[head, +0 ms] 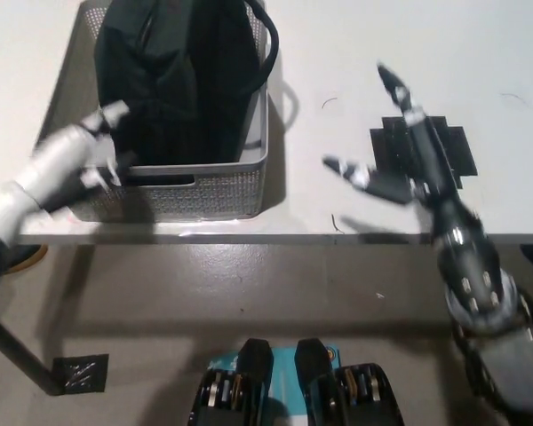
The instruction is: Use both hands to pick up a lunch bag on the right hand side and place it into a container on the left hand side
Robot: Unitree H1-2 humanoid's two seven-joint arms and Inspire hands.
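Note:
The black lunch bag [173, 75] stands inside the grey woven container [204, 182] at the table's left, its strap hanging over the container's right rim. My white left hand [84, 151] hovers in front of the container's front left wall, fingers apart and holding nothing. My black right hand [400, 146] is over the table to the right of the container, above a black tape mark, with fingers spread wide and empty. Both hands are blurred by motion.
A black taped cross [426, 146] marks the white table [338, 53] on the right. The table's front edge [275, 237] runs across the middle of the view, with grey floor below it.

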